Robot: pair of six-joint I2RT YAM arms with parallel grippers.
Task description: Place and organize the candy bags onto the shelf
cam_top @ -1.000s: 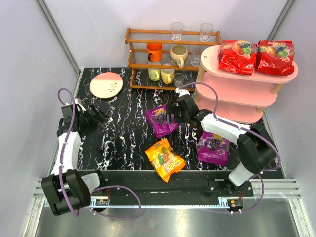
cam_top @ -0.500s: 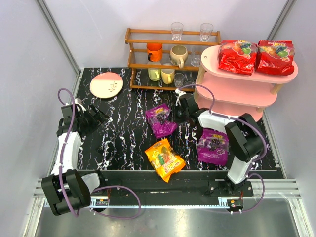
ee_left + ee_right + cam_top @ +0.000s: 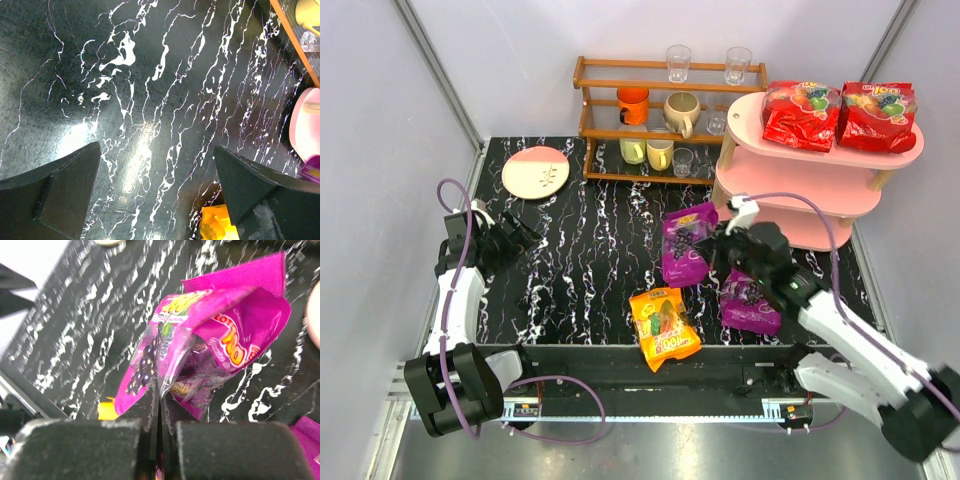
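A: What has the right pincer point(image 3: 160, 426) got?

B: It is clenched on 1 thin edge of a purple candy bag point(image 3: 210, 340). The rest of the pouch juts out from that seam, folded over on itself and clear of the table point(image 3: 570, 260).

A: Where is that in the scene?

B: Just left of the shelf point(image 3: 744, 112), on its near side. The second purple bag point(image 3: 748, 302) lies flat under the arm, and the orange bag point(image 3: 663, 325) is at the near edge.

A: Which board should it go to?

B: I judge the middle board point(image 3: 800, 180). The 2 red bags point(image 3: 800, 112) fill most of the top board, and what shows of the middle one is bare.

A: How to do it well?

B: Go slowly, since an edge grip lets a glossy pouch swing or slip. Bring it in from the near left, between the posts. Keep the loose end under the top board. Push it far right so a second bag fits beside it, and let go only once it rests flat.

A: Any hazards?

B: The brown rack point(image 3: 620, 128) of cups and glasses stands just left of the shelf, so a wide swing should be avoided.

A: And the left pincer point(image 3: 157, 167)?

B: Released, holding nothing, over bare table at the left, well apart from all of this.
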